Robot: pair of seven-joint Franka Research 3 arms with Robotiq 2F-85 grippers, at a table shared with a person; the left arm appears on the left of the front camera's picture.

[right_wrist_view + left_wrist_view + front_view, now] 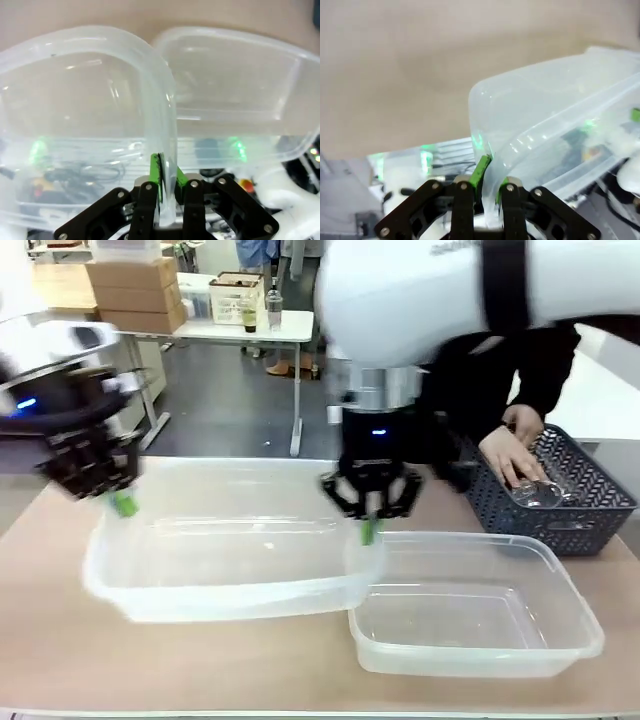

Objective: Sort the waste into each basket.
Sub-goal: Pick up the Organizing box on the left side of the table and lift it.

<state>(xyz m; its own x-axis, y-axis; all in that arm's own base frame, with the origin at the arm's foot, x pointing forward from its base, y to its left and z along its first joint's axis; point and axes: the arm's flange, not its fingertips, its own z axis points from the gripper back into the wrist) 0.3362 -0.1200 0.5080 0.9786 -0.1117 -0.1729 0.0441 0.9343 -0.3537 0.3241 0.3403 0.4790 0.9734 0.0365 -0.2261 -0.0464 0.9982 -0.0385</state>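
Above the table (60,660), the larger clear tub (200,595) is pinched at opposite ends, with the left gripper (122,502) and right gripper (368,525) each clamped on its rim. The smaller tub (470,660) stands below it on the table. Both are empty, so this looks like positioning. Next, both grippers should carry the larger tub together. Clear bottles (535,492) lie under a person's hand (510,455) in the lattice basket (590,510).

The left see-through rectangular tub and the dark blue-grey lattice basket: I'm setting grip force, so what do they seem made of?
The left see-through rectangular tub: apparently thin, glossy translucent plastic; the table shows through its walls and highlights run along the rolled rim. The dark blue-grey lattice basket: probably stiffer moulded plastic, matte, with an even open grid.
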